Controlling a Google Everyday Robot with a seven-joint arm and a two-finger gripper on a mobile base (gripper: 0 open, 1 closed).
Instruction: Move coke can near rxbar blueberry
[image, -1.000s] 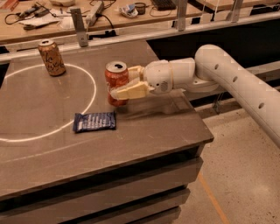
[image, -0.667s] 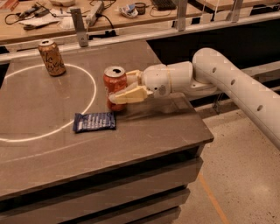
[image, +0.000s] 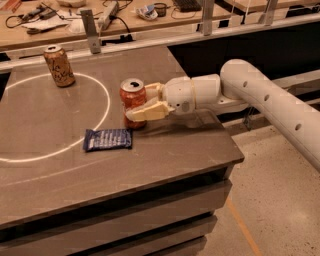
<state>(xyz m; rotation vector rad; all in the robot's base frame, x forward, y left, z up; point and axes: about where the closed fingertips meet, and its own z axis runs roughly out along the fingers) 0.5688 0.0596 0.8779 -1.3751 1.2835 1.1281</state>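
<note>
The red coke can (image: 133, 100) with a silver top stands upright on the brown table (image: 45, 165), just right of and behind the dark blue rxbar blueberry (image: 107, 139), which lies flat. My gripper (image: 142, 103) comes in from the right on a white arm and is opening around the coke can, one cream finger (image: 148, 111) across its front and the other behind it. The can's base sits at or just above the table top, close to the bar's right end.
A tan patterned can (image: 59, 65) stands at the back left, on a white chalk circle (image: 102, 95) drawn on the table. A rail and a cluttered workbench (image: 125, 20) run behind the table. The table's right edge is near my arm; bare floor (image: 280, 210) lies beyond.
My gripper has lowered the coke can a little. The bar and the tan can have not moved.
</note>
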